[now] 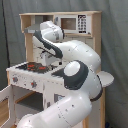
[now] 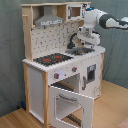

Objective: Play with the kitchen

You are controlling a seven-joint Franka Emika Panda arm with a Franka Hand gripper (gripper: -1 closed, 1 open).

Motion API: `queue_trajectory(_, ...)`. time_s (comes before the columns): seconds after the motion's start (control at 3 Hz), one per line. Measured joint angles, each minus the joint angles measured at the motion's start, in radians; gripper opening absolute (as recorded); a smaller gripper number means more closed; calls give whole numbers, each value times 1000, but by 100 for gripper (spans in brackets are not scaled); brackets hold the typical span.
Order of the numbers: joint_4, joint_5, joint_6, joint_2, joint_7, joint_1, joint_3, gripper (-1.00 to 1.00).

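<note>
Soft, even indoor light — both exterior views blurry, faint shadows.

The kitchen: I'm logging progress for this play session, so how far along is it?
Done: the kitchen's oven door already hangs open in the second exterior view. In hand: the arm reaches over the sink, beside the black faucet; what its pincer is doing cannot be told. Left: the stovetop and knobs sit untouched.
</note>
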Motion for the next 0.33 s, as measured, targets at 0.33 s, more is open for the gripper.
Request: queue_trajectory(0.33, 0, 0, -3, -5, 73, 53, 53, 100)
